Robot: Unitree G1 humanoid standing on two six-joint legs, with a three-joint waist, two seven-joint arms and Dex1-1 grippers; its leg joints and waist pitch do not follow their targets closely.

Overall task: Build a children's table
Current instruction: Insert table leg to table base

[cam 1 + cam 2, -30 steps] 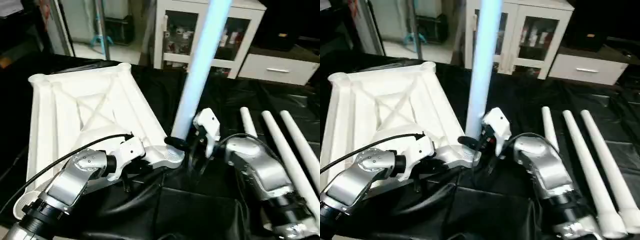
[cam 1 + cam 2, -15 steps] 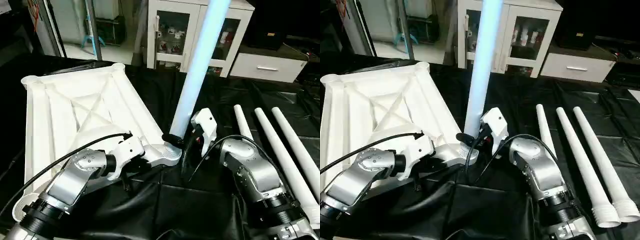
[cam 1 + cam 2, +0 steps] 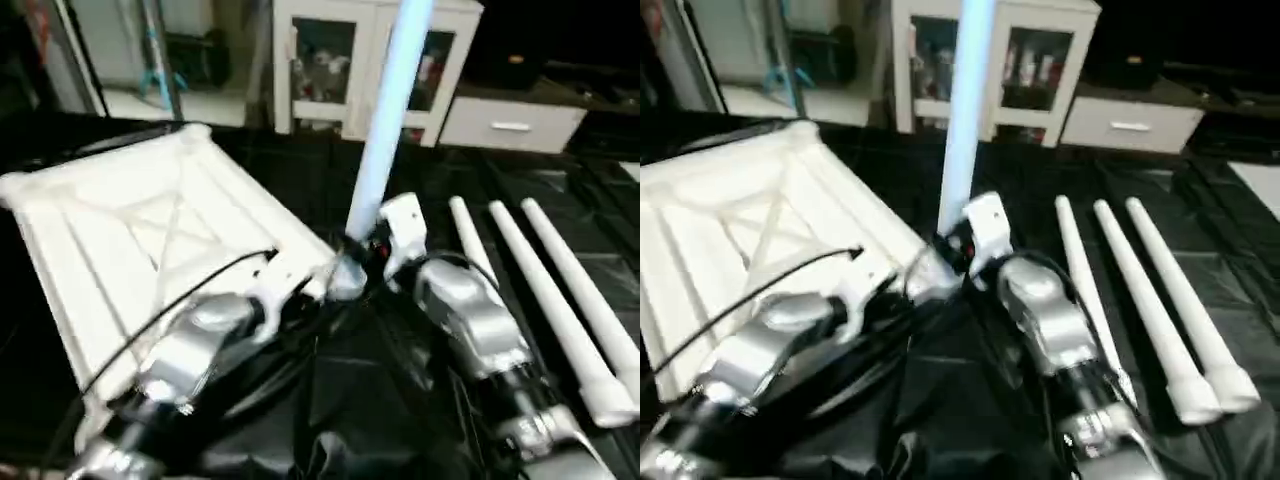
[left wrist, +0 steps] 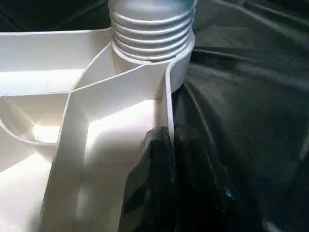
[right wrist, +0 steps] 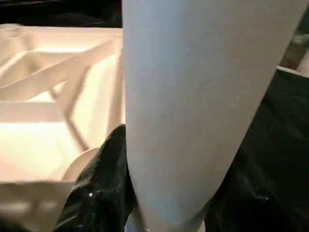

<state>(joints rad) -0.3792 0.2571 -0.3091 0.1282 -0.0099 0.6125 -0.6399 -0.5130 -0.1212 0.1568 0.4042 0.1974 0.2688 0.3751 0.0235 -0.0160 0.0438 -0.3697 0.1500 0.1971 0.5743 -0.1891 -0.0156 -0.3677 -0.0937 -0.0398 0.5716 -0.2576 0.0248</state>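
Upright leg [image 3: 385,130] top cut off, right gripper [image 5: 159,203] grasping it, left gripper [image 4: 159,183] seemingly pinching tabletop [image 3: 130,230] rim

Black-covered work surface [image 3: 400,420] bears the tabletop [image 3: 120,230] and apparently three loose legs [image 3: 1140,290].

My head views smear with motion blur, so the cabinet [image 3: 375,60] and both forearms go soft. The upright leg [image 3: 385,150] reads pale blue. Light falls from overhead: the tabletop [image 3: 130,230] glares white, and the black cover [image 3: 940,390] beside it shows soft sheen. In my wrist views the nearest fingers [image 4: 149,183] are out of focus, with warm, blown-out ribs beyond them.
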